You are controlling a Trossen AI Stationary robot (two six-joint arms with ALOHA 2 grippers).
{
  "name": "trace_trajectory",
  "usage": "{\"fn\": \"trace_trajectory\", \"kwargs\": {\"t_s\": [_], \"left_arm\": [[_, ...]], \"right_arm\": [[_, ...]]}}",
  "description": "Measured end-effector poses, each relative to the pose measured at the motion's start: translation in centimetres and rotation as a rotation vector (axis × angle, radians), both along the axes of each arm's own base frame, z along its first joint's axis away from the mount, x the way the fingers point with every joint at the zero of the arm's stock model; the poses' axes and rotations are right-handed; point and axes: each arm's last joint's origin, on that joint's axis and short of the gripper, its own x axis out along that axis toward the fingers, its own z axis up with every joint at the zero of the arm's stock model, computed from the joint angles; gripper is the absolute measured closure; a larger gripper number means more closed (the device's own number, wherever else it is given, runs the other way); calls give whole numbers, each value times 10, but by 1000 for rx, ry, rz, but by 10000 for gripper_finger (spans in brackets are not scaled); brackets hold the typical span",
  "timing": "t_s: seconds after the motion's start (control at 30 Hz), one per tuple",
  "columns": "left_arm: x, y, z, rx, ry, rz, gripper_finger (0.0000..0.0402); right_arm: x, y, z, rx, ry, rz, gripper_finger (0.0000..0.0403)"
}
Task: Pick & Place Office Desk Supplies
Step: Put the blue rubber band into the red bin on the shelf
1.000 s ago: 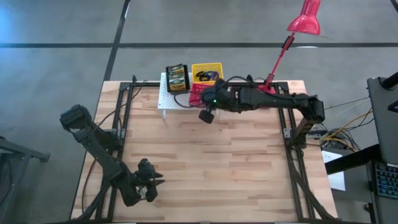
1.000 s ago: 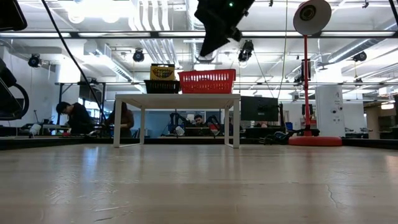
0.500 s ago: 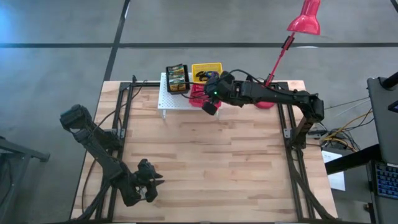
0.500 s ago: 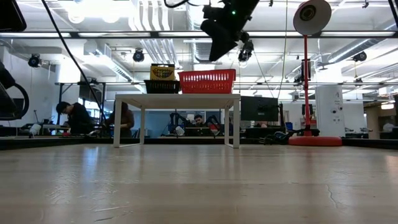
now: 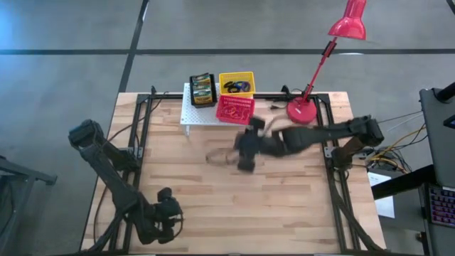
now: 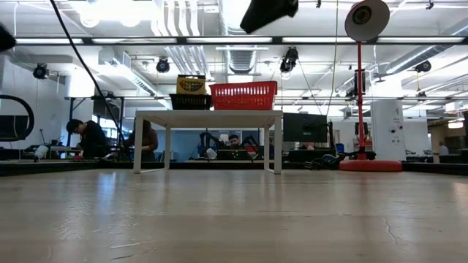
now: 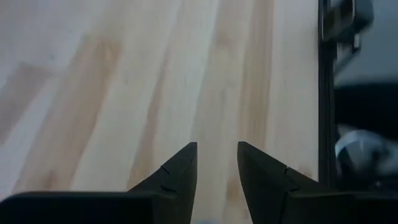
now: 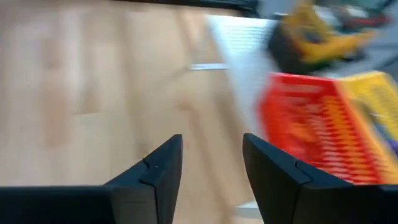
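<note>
On the white perforated rack [image 5: 190,112] at the table's far edge stand a black basket [image 5: 202,90] with crayon boxes [image 6: 191,84], a yellow basket [image 5: 236,83] holding dark loops, and a red basket [image 5: 234,109]. My right gripper [image 8: 212,167] hangs open and empty above the middle of the table [image 5: 245,151], on the near side of the rack. My left gripper [image 7: 217,167] stands open and empty over bare wood near the front left [image 5: 165,217].
A red desk lamp stands with its base [image 5: 301,112] at the far right, its shade [image 5: 348,21] beyond the table's far edge. Dark frame rails [image 5: 334,178] run along the left and right sides. Bare wood [image 5: 234,206] fills the middle and near part.
My right gripper first went toward the far edge, over the red basket, then swung back toward the near edge and now hangs over the middle of the table. My left gripper has shifted a little toward the near edge.
</note>
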Motion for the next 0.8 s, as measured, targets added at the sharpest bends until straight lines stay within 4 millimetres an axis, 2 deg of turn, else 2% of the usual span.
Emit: {"fn": "trace_trajectory", "kwargs": {"t_s": [0.17, 0.33, 0.43, 0.57, 0.8], "left_arm": [[-9, -3, -3, -55, 256, -93, 282], [-20, -7, -16, -137, 413, -138, 282], [-23, -8, -22, -151, 396, -166, 282], [-24, -6, -33, -123, 337, -228, 282], [-28, 2, -53, -128, 280, -232, 282]], "right_arm": [[-5, 57, -32, 31, -13, 107, 252], [-18, 88, -70, 13, -72, 106, 262], [-24, 94, -89, 39, -89, 90, 267], [-30, 92, -107, 79, -74, 36, 273], [-34, 90, -116, 100, -64, 5, 278]]}}
